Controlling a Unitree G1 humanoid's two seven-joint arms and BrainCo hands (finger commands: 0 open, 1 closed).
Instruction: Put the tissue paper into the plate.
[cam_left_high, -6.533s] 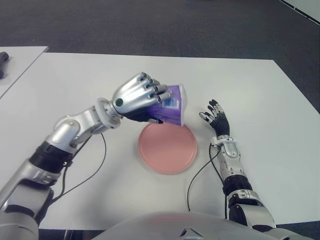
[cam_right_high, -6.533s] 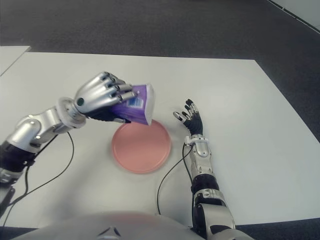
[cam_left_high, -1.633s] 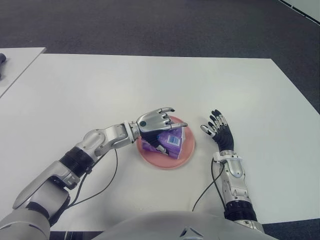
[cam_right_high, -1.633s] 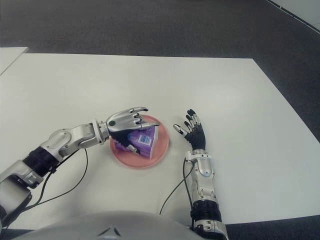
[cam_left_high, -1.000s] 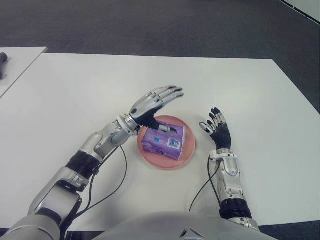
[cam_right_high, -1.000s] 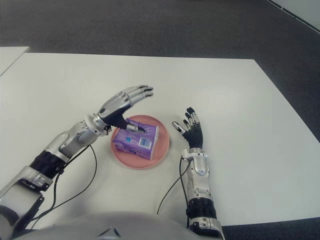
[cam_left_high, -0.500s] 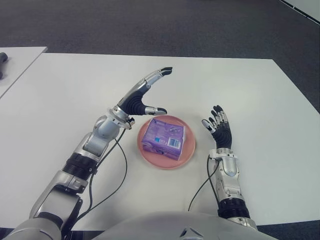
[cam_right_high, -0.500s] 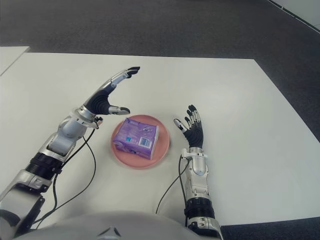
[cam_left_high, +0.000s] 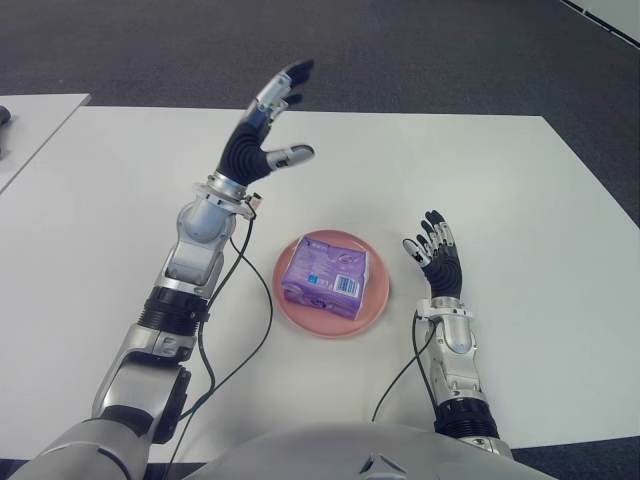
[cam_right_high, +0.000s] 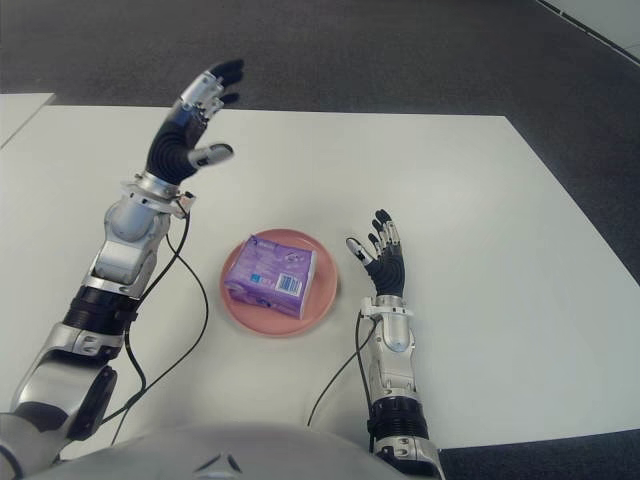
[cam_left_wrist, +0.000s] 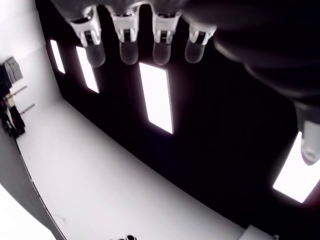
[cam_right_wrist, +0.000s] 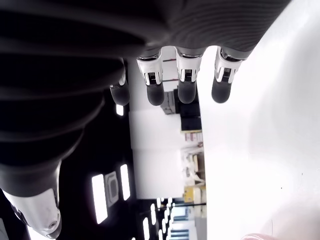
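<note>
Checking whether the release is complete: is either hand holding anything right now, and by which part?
Nothing is held. The left hand is raised with fingers spread, the right hand is open beside the plate, and the tissue pack lies in it.

Even, bright overhead light; eye views sharp, wrist views harsh in contrast.

The white bench is evenly lit with only faint, soft shadows under the arms. In the left wrist view, ceiling light panels blaze white against black, and the close fingertips look blurred and dark.
</note>
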